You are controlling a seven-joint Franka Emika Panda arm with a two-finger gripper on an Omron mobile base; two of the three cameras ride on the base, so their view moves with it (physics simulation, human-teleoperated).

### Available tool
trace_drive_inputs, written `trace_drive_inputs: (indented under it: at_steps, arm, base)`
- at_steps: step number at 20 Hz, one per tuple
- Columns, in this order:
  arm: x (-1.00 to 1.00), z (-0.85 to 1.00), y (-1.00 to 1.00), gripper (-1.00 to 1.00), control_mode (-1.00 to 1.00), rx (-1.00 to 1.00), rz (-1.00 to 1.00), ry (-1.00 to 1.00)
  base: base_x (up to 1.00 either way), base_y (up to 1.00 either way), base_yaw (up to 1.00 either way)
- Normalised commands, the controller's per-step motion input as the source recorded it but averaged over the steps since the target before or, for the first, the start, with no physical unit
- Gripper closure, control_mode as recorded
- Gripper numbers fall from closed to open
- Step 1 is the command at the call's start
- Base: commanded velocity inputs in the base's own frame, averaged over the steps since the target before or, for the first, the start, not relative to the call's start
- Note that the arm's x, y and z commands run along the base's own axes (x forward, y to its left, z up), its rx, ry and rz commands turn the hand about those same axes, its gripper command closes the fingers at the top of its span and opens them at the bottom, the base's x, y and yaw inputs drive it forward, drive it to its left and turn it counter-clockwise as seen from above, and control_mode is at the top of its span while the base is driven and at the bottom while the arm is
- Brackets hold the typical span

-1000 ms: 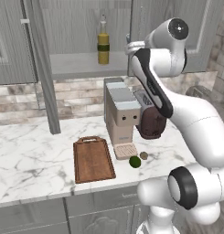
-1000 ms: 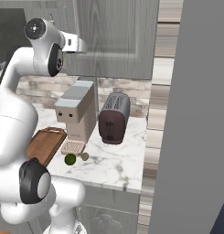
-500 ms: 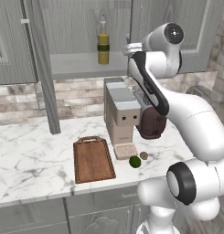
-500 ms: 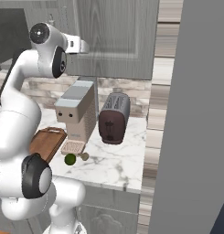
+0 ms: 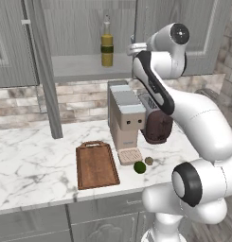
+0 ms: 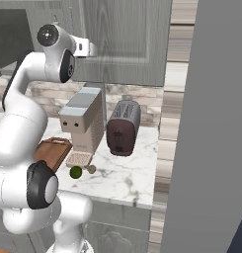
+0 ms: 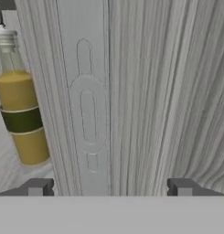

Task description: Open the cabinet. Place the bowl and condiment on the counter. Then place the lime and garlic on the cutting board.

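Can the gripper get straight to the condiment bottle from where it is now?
Probably not straight ahead: the open gripper faces the closed right door's edge. The bottle stands off to one side on the shelf, with nothing before it.

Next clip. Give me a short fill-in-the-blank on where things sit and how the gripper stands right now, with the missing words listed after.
1. The condiment bottle stands on the shelf inside the ____.
2. The lime and the garlic lie on the counter, not on the ____.
3. The gripper, facing the cabinet door, has its jaws ____.
4. Right of the coffee machine stands a dark red ____.

Missing words: cabinet; cutting board; open; toaster
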Motion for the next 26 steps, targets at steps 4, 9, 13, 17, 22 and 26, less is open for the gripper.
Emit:
trace_drive_inputs:
  at_steps: [4,9,13,17,22,26]
  arm:
    - [0.34,-0.03,0.00,-1.00,-1.00,0.00,0.03,0.00]
    - [0.28,-0.03,0.00,1.00,-1.00,-0.01,0.00,0.00]
    - [0.15,-0.14,-0.02,1.00,-1.00,-0.07,0.00,0.00]
    - [0.18,-0.26,-0.13,1.00,-1.00,-0.07,0.00,0.00]
    - [0.17,-0.30,-0.12,1.00,-1.00,-0.11,-0.02,-0.02]
    - [0.00,-0.11,-0.25,1.00,-1.00,-0.04,-0.23,-0.04]
  base:
    - [0.00,0.00,0.00]
    - [0.00,0.00,0.00]
    - [0.00,0.00,0.00]
    - [0.00,0.00,0.00]
    - [0.00,0.00,0.00]
    - [0.00,0.00,0.00]
